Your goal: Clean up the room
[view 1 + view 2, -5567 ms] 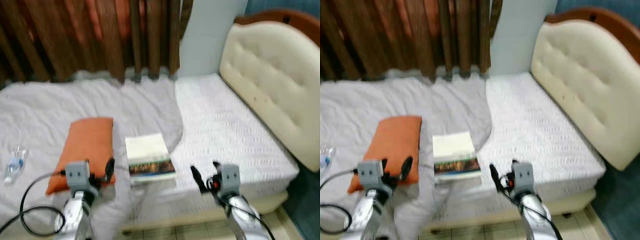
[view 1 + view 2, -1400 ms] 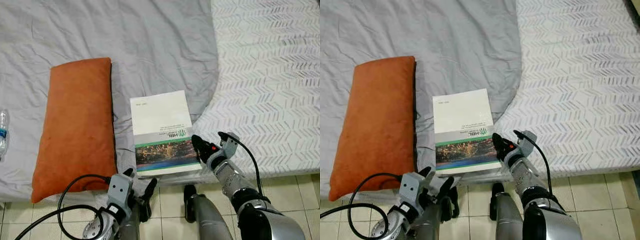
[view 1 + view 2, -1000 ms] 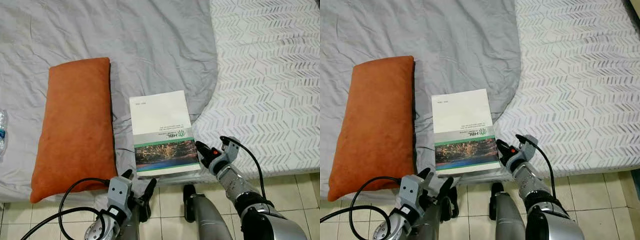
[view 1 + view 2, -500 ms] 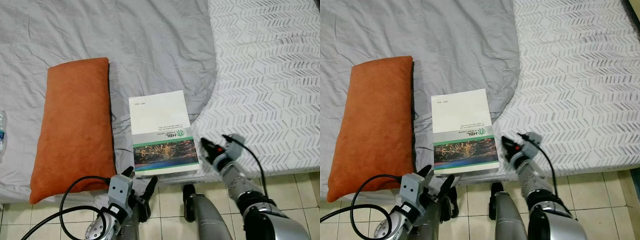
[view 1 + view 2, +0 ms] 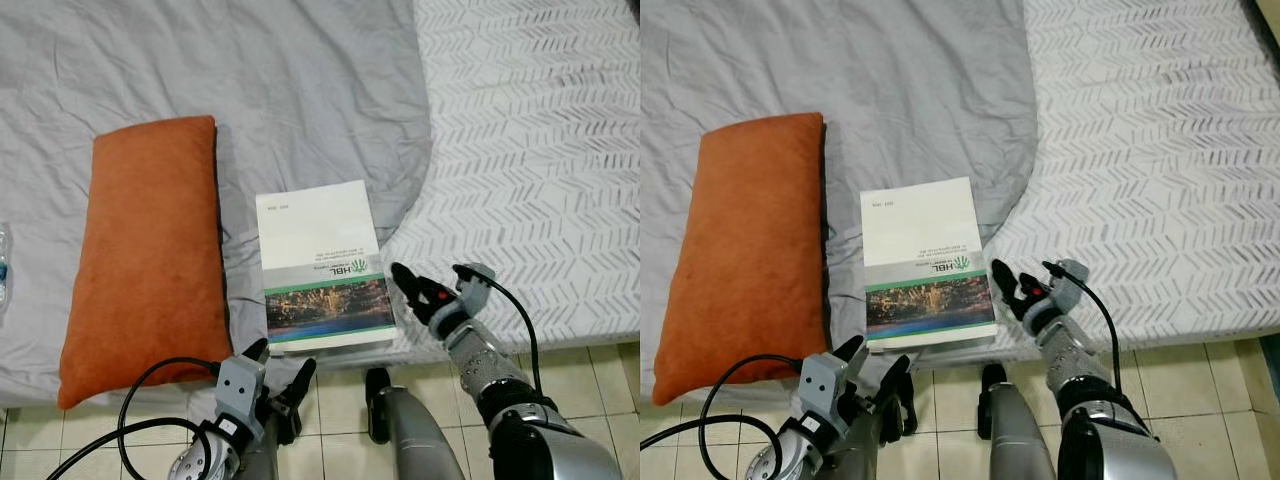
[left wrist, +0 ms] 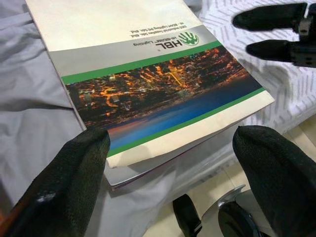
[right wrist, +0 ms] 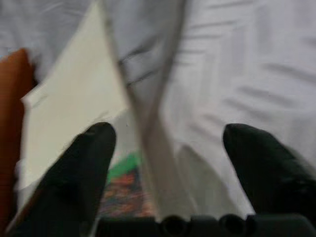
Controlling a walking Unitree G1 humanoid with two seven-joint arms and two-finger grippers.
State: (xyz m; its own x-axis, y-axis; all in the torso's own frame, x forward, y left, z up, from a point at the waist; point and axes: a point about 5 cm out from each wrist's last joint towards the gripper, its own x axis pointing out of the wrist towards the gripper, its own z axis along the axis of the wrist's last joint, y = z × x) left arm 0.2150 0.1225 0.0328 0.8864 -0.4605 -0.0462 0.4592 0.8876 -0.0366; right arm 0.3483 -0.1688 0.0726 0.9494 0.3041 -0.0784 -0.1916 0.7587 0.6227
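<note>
While the book (image 5: 321, 268) lies flat on the grey sheet (image 5: 300, 90) beside the orange pillow (image 5: 145, 255), we hold our right gripper (image 5: 418, 293) spread open just off its right edge; our left gripper (image 5: 275, 375), fingers also apart, hangs below its near edge.
</note>
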